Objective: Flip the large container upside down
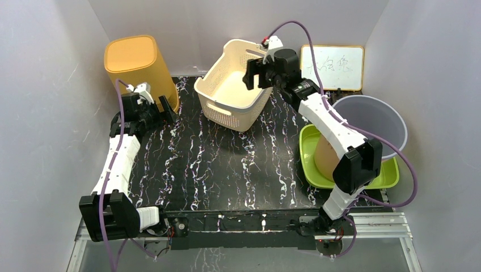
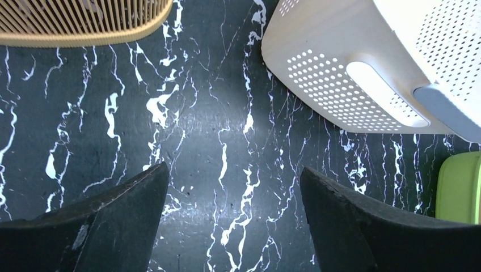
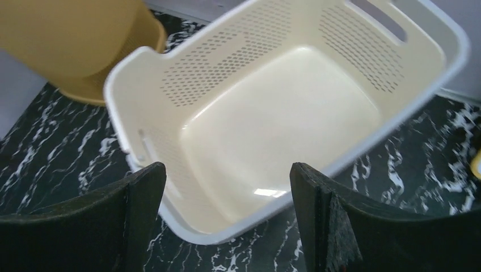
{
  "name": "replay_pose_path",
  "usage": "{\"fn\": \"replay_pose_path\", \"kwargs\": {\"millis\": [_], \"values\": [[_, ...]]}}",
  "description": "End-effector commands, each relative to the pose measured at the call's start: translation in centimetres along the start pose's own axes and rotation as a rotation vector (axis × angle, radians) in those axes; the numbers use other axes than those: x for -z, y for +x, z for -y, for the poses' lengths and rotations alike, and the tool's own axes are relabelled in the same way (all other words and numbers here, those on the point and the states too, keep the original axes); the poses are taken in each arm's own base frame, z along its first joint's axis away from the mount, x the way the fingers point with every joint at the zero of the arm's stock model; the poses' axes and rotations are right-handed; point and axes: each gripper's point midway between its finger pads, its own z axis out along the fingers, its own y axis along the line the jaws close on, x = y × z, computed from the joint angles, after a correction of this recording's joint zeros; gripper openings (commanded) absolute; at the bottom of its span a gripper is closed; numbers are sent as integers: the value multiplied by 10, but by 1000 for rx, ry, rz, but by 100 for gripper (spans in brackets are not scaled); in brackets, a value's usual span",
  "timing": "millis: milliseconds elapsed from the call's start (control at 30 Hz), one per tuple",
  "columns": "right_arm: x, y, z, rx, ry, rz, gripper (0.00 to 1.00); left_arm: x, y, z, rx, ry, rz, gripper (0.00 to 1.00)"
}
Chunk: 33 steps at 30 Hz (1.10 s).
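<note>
Just right of the yellow bin (image 1: 136, 62), at the back of the table (image 1: 227, 164), sits the large container: a cream plastic basket (image 1: 232, 93), mouth up, nothing inside, tho I can't tell whether its base is flat on the table or tipped a bit. Looks: rounded-rectangle tub, smooth solid floor, walls punched w/ rows of small holes, thick rolled rim (image 3: 397, 107), long handle slot (image 2: 385, 93) in the short front wall and another slot opposite. Handling, my guess: light, thin-walled, fairly stiff at rim and corners but walls prob flex if squeezed mid-panel; glossy plastic so it may slip in the pads and skate on the marble-look top when pushed. Best hold prob the rolled rim or a handle slot, pinching wall + rim; then roll it over a bottom edge instead of lifting it whole. Right gripper (image 1: 258, 76) hangs over the basket's rim on the side away from the bin, jaws wide apart, nothing in them; from its wrist view the rim runs just ahead of the fingers, contact not evident. Left gripper (image 1: 165, 105) is close beside the bin's base, jaws also spread apart, empty, over bare table
</note>
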Motion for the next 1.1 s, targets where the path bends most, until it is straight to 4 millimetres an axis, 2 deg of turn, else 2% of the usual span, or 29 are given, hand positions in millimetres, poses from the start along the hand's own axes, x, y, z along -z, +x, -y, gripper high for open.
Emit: {"fn": "replay_pose_path", "kwargs": {"millis": [0,133,300,500,700,800,933,1067], "values": [[-10,5,-54,140,-257,-49,78,16,0,5,39,-7,-18,84],[-24,24,-88,198,-406,-125,75,18,10,1,44,-24,-44,84],[-37,44,-112,246,-482,-175,73,22,15,-2,36,-34,-37,84],[-38,64,-133,306,-532,-209,73,19,23,-5,28,-38,-62,84],[-48,92,-124,316,-465,-269,72,17,31,-8,29,-44,-70,84],[-57,104,-118,324,-406,-296,66,20,29,-8,26,-47,-59,84],[-65,104,-113,343,-327,-280,54,28,19,-6,16,-56,-33,84],[-70,107,-113,351,-308,-268,55,39,8,1,3,-48,-10,84]]}}
